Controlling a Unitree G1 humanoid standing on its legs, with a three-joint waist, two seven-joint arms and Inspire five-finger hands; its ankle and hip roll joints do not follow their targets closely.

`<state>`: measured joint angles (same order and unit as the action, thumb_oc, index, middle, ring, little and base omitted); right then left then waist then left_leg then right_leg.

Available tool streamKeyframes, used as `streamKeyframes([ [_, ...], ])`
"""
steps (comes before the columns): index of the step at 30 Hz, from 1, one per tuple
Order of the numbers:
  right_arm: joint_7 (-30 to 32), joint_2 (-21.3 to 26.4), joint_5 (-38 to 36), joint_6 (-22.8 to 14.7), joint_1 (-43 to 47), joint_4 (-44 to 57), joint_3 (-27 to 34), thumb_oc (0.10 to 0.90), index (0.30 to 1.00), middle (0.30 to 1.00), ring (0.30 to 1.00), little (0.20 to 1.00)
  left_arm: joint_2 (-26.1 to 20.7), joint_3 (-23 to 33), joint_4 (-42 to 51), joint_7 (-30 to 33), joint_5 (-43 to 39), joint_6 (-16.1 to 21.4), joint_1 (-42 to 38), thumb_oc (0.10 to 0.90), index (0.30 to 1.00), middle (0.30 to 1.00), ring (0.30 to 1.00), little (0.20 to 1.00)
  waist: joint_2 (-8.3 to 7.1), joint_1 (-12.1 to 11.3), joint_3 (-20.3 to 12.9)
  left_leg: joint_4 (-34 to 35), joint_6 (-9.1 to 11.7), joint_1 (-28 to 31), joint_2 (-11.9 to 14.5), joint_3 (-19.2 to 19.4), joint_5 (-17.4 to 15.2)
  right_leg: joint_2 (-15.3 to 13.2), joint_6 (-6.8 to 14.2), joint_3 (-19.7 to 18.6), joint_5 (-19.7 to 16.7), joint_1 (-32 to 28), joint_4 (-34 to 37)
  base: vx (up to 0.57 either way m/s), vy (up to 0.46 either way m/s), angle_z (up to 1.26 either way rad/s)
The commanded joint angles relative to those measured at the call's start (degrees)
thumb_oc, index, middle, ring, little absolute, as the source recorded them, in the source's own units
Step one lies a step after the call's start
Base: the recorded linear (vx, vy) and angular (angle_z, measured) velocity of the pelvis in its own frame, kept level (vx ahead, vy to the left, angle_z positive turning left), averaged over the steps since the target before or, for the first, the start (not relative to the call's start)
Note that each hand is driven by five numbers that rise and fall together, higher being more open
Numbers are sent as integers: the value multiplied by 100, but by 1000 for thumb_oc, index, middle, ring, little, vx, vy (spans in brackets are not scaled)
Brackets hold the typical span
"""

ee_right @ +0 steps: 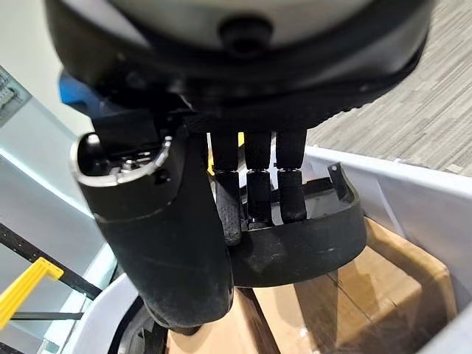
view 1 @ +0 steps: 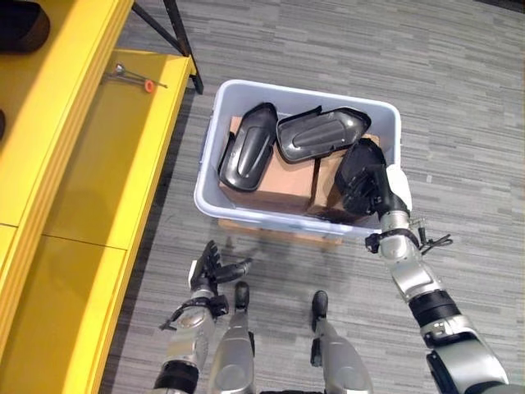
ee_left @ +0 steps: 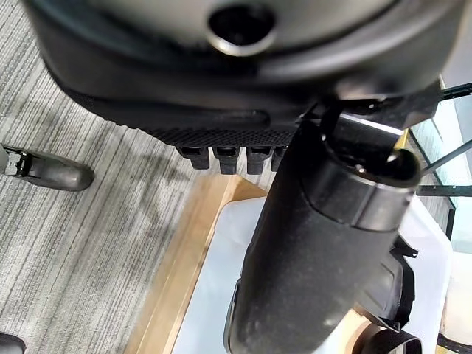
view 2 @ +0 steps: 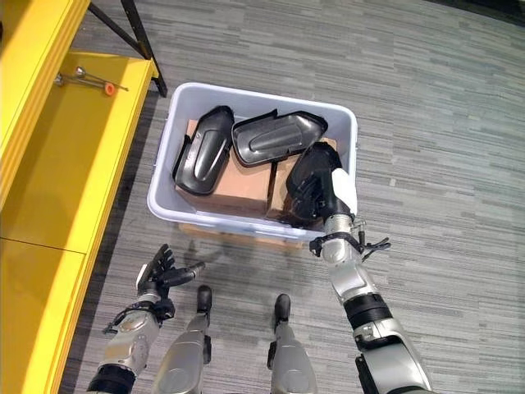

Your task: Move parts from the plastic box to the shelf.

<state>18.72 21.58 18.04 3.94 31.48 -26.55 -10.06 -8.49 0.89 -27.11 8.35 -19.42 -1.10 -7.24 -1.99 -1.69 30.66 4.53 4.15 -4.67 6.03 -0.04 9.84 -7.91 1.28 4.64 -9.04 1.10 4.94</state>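
Grey carpet [view 1: 459,98] surrounds the plastic box [view 1: 215,168]; right hand [view 2: 332,190] grips a black part [view 2: 305,182].

One pale plastic box [view 1: 385,111] sits at the upper centre of the frame. Three black moulded parts show in it: one at its left [view 1: 248,146], one across the middle [view 1: 320,133], one at its right [view 1: 359,174]. Beneath them lie what look like two brown cardboard cartons [view 1: 283,176], though the split between them is partly covered. One yellow shelf [view 1: 98,172] fills the left side. Two robot hands: left [view 1: 207,267], right [view 1: 392,190].
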Motion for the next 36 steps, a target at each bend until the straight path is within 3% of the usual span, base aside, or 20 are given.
streamKeyframes([
  [1, 427, 912, 360, -227, 459, 771, 654, 400, 300, 300, 300, 300, 205, 49, 182, -101, 180, 315, -2, 900, 1000, 1000, 1000, 1000, 134, 147, -518, 47, -203, 620, 167, 89, -758, -473, -159, -148, 241, -246, -19, 0, 0, 0],
  [20, 333, 1273, 708, -367, 154, 1713, 957, 400, 300, 300, 300, 300, 180, 32, 134, -168, 233, 289, 119, 900, 1000, 1000, 1000, 1000, 206, 260, -967, 47, -204, 749, 243, 81, -762, -387, -180, -209, 273, -307, 6, 2, -6, -4],
  [36, 223, 1278, 758, -457, -10, 2247, 1076, 400, 300, 300, 300, 300, 171, 34, 69, -170, 236, 280, 198, 900, 1000, 1000, 1000, 1000, 250, 346, -1203, 47, -212, 827, 284, 69, -793, -316, -204, -270, 277, -337, 6, 2, -3, -1],
])
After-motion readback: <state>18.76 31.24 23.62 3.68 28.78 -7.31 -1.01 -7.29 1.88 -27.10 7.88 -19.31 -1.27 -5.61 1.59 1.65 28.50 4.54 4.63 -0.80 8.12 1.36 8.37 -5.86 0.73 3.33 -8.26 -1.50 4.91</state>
